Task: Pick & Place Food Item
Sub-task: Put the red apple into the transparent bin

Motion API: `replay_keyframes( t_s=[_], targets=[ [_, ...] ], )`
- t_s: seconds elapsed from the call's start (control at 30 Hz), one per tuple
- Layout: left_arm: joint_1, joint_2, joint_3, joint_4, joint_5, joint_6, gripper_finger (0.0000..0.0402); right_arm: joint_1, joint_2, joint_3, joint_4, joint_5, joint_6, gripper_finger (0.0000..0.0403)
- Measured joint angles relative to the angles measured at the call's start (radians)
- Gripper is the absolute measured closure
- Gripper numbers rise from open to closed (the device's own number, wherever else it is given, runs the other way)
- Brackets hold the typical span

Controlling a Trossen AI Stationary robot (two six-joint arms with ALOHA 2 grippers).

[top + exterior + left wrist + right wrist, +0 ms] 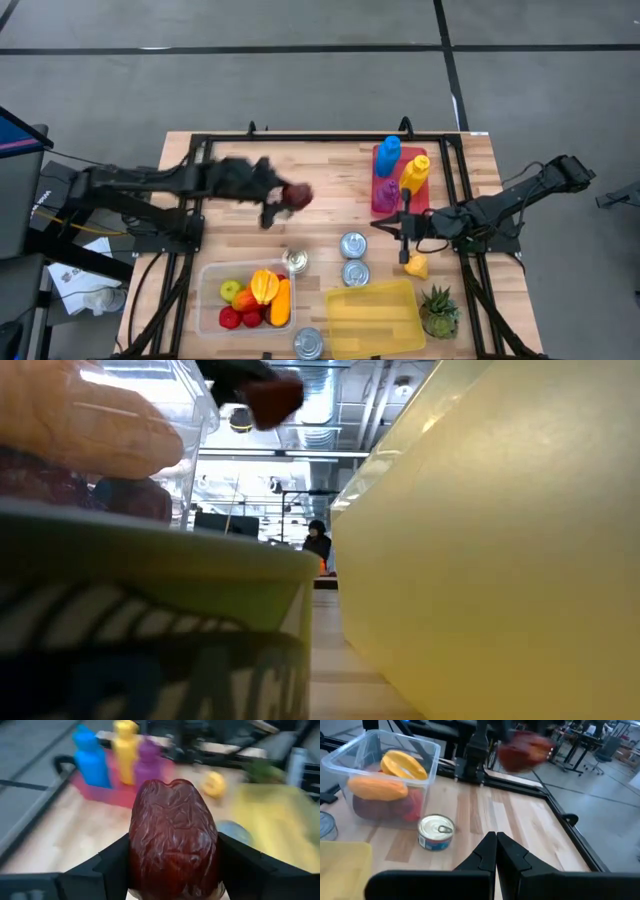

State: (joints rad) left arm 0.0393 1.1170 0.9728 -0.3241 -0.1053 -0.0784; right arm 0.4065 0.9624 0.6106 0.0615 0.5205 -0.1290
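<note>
Between left hand's [172, 870] fingers, wrinkled red fruit [173, 837]

You're over a pale wood-plank table [330, 170] with a matt grain. The food item [172, 837] looks wrinkled and leathery, with a dull shine. Your clear plastic bin [427, 747] is glossy, and the yellow tub [375, 318] is translucent plastic. The cans [436, 832] show bright metal lids. The coloured bottles [115, 755] look smooth.

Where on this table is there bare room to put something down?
Bare wood lies between the left gripper holding the red fruit and the pink tray. The front is crowded: clear tub, cans, yellow bin.
</note>
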Motion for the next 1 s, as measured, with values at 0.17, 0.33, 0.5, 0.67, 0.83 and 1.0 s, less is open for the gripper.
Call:
replay_keyframes(
  t_s=[0.17,0.33,0.5,0.67,0.83,1.0],
  targets=[
    [-0.176,-0.174,-0.123,-0.009,0.000,-0.067,0.0165,0.000,0.008,0.000,0.047,-0.003,-0.005,0.0403],
    [-0.355,-0.271,-0.138,-0.157,-0.007,-0.116,0.0165,-0.001,0.008,0.000,0.059,-0.002,0.031,0.0403],
    [-0.505,-0.313,-0.137,-0.302,-0.018,-0.156,0.0165,-0.001,0.008,0.000,0.065,-0.002,0.077,0.0403],
    [-0.617,-0.307,-0.137,-0.437,-0.019,-0.246,0.0165,-0.002,0.008,0.000,0.066,-0.001,0.121,0.0403],
    [-0.720,-0.276,-0.135,-0.492,-0.018,-0.320,0.0165,-0.002,0.008,0.000,0.064,-0.003,0.151,0.0403],
    [-0.795,-0.212,-0.137,-0.524,0.006,-0.368,0.0165,-0.002,0.008,0.000,0.063,-0.047,0.166,0.0403]
  ],
)
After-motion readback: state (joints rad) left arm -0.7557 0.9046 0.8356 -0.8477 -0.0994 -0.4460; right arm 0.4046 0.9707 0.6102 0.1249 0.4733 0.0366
